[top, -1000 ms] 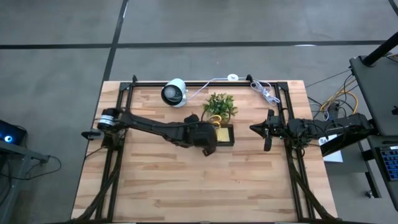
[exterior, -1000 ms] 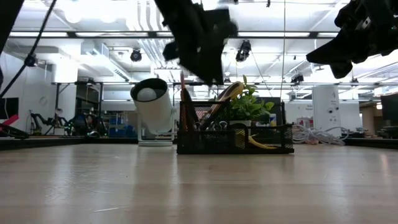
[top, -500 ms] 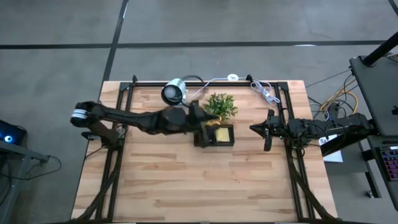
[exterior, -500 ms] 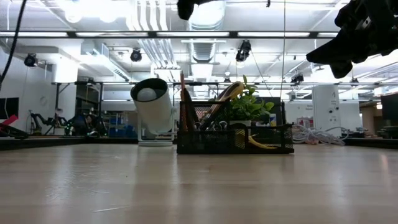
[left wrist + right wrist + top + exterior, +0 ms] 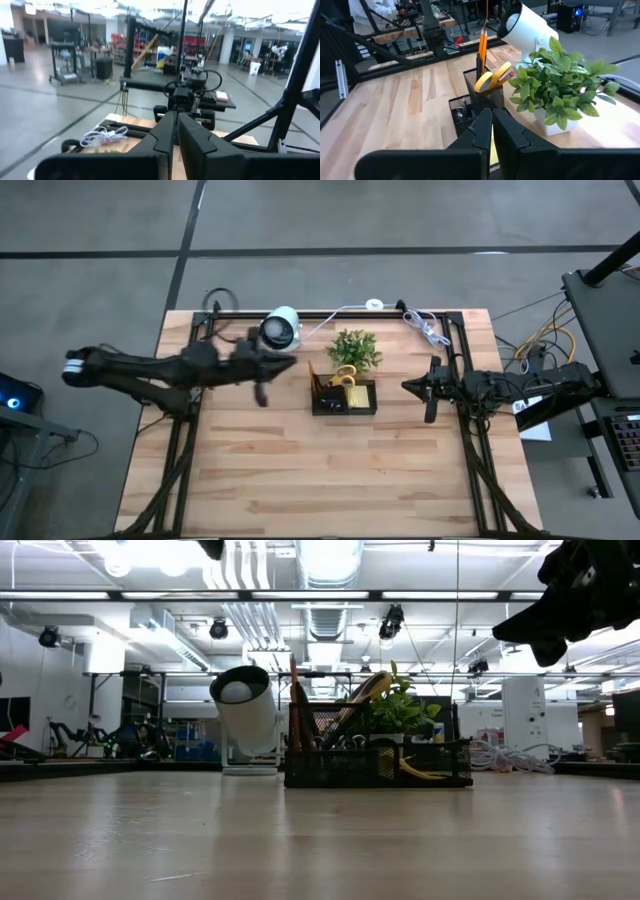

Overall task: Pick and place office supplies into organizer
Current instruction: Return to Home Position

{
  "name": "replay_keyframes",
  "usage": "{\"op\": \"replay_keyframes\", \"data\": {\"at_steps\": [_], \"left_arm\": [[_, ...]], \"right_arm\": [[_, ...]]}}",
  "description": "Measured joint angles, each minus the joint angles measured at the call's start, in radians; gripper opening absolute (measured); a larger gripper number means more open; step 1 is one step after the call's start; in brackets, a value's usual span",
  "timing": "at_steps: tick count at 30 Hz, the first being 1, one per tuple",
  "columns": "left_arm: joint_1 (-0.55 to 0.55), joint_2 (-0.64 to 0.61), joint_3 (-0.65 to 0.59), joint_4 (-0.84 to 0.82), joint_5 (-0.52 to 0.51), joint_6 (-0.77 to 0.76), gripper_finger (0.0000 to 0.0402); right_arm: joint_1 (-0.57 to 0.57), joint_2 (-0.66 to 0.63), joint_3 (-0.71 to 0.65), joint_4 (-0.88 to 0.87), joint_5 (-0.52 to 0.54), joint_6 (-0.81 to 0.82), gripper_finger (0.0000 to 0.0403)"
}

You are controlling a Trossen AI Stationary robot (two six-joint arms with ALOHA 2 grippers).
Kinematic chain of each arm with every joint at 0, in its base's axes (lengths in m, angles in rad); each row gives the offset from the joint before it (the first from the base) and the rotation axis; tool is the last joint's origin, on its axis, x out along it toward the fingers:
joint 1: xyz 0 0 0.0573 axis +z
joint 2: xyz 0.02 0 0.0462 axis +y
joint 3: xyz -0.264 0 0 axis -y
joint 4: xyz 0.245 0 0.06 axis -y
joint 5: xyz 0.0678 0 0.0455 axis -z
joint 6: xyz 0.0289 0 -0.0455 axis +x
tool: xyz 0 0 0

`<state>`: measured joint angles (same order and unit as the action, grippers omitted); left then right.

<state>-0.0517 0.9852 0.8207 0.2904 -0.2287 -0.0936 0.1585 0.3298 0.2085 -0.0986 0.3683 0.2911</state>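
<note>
The black organizer (image 5: 344,396) stands on the table's middle, in front of the plant. Orange pencils (image 5: 482,42) and yellow-handled scissors (image 5: 490,79) stand upright in its tall cup, and a yellow sticky-note pad (image 5: 358,395) lies in its tray. My left gripper (image 5: 288,361) hangs shut and empty to the organizer's left, near the white lamp. It shows shut in the left wrist view (image 5: 176,120). My right gripper (image 5: 405,387) waits shut and empty to the organizer's right, raised above the table (image 5: 545,625); its fingers show closed in the right wrist view (image 5: 491,120).
A green potted plant (image 5: 354,350) stands just behind the organizer, and a white round lamp (image 5: 281,328) at the far left of it. A coiled white cable (image 5: 425,328) lies at the far right. Black frame rails (image 5: 200,330) run along the table's sides and far edge.
My left gripper has drawn back from above the organizer toward the table's left edge and gone up, leaving the low view almost entirely. The organizer and what stands in it have kept still.
</note>
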Motion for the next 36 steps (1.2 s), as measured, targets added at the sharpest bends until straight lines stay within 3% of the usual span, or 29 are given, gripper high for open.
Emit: {"op": "replay_keyframes", "data": {"at_steps": [11,22,30,36], "left_arm": [[0.000,-0.469,-0.335,-0.016,0.027,0.092,0.0001],[0.000,-0.828,-0.626,-0.062,0.048,0.129,0.0000],[0.000,-0.958,-0.766,-0.062,0.049,0.126,0.0000],[0.000,-0.943,-0.808,-0.055,0.042,0.102,0.0000]], "right_arm": [[0.000,0.000,0.000,0.000,0.000,0.048,0.0009],[0.000,0.000,0.000,0.004,0.000,0.051,0.0009],[0.000,0.000,0.000,0.009,0.000,0.058,0.0009],[0.000,0.000,0.000,0.092,0.000,0.055,0.0009]]}}
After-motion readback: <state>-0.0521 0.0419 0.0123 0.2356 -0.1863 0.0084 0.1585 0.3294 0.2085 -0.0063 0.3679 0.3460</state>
